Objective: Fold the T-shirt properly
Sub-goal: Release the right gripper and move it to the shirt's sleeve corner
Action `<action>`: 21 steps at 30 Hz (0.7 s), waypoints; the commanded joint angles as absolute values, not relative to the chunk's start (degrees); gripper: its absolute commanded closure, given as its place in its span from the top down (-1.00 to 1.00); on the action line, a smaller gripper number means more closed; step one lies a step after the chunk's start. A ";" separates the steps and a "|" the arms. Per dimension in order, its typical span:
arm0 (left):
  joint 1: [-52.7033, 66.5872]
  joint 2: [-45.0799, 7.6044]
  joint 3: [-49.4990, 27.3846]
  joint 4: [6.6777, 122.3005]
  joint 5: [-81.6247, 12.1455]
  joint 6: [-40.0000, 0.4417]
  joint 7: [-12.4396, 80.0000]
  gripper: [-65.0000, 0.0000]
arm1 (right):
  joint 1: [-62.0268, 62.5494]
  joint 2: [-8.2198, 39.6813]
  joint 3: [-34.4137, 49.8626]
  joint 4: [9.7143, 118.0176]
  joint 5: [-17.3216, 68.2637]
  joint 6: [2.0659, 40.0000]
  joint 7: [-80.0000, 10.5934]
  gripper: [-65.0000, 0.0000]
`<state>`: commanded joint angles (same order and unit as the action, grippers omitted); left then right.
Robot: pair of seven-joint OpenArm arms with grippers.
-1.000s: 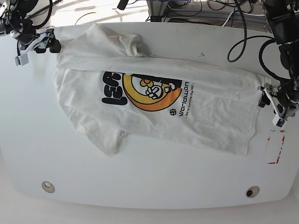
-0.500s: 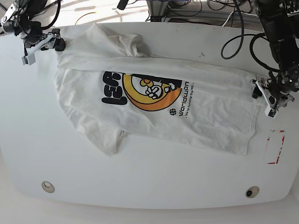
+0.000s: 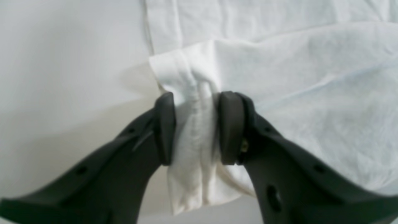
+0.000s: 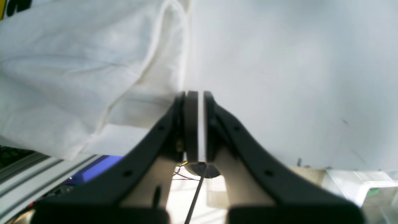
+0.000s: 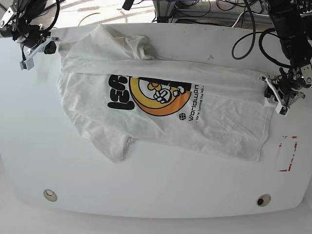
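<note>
The white T-shirt (image 5: 161, 112) lies spread and rumpled on the white table (image 5: 156, 185), with its orange-and-black graphic (image 5: 156, 92) facing up. My left gripper (image 5: 269, 92) is at the shirt's right edge. In the left wrist view it (image 3: 197, 124) is shut on a bunched fold of the shirt's edge (image 3: 192, 81). My right gripper (image 5: 48, 47) is at the shirt's upper left corner. In the right wrist view its jaws (image 4: 200, 93) are closed with a thin white strip between the pads. The shirt's hem (image 4: 174, 37) runs straight down to its tips.
A red-outlined rectangle (image 5: 286, 153) is marked on the table at the right. Two round fittings (image 5: 49, 195) (image 5: 263, 200) sit near the front edge. Cables and frame parts (image 5: 204, 9) lie behind the table's far edge.
My left gripper has moved toward the back and in onto the shirt's right edge, and now pinches it. My right gripper went in to the shirt's corner and has drawn back a little to the left.
</note>
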<state>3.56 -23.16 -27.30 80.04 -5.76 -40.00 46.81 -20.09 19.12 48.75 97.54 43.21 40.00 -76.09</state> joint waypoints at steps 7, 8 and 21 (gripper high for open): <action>10.86 -23.08 -32.48 88.04 -5.76 -40.00 50.68 -0.43 | -23.25 20.26 48.40 97.71 47.78 40.00 -76.62 -0.83; 11.47 -22.90 -33.01 88.57 -5.76 -40.00 50.77 -0.43 | -23.87 20.26 48.40 97.89 49.10 40.00 -76.70 -0.76; 15.25 -20.09 -35.65 91.38 -5.32 -40.00 50.77 -0.43 | -29.67 18.77 39.78 99.82 69.14 40.00 -76.79 0.48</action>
<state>15.25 -20.09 -35.65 91.38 -5.32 -40.00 50.77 -29.67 18.77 39.78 99.82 69.14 40.00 -76.79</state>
